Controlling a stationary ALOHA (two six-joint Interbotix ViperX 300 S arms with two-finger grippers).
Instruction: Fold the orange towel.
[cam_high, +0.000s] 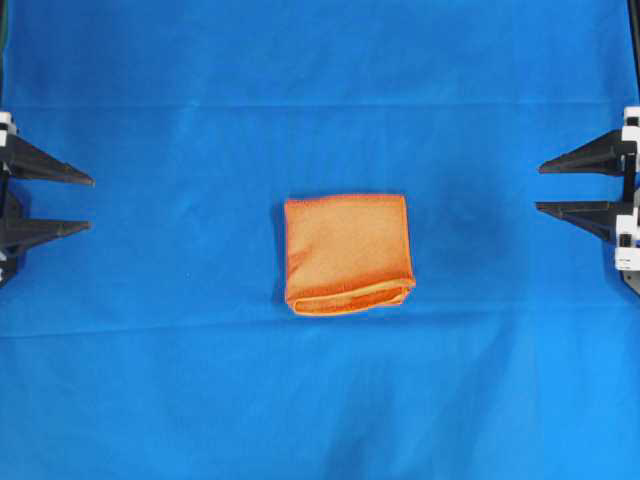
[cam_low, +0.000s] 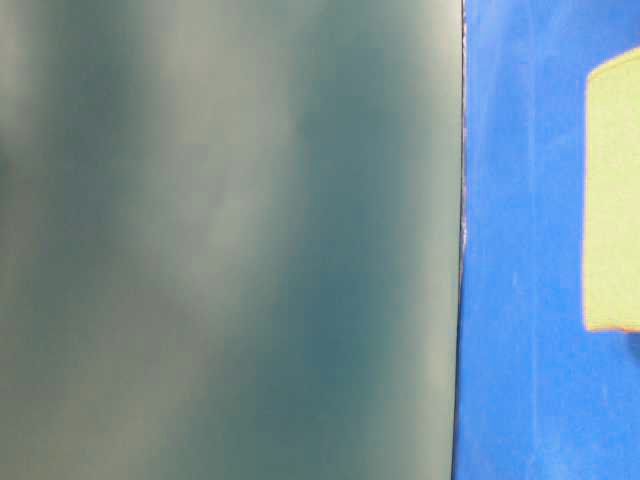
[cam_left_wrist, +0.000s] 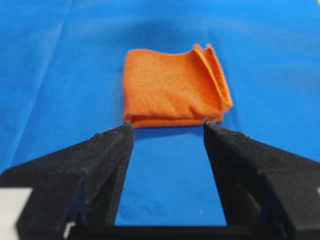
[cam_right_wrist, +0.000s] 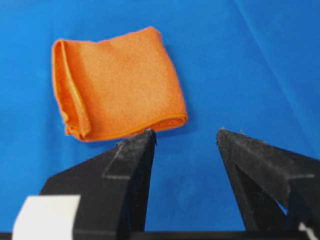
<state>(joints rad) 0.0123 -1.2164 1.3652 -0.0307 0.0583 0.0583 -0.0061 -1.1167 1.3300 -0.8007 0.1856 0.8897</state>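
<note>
The towel (cam_high: 348, 254) lies folded at frame centre, well apart from both grippers, left (cam_high: 88, 205) and right (cam_high: 540, 187), jaws apart, empty, about equally near.

Blue cloth (cam_high: 150, 380) covers table; folded orange towel (cam_high: 347, 252) at centre.

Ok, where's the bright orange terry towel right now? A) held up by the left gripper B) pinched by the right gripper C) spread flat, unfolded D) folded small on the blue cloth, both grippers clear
D: the orange towel lies folded in layers on the blue cloth, with the left gripper and right gripper open and apart from it at the edges.
</note>
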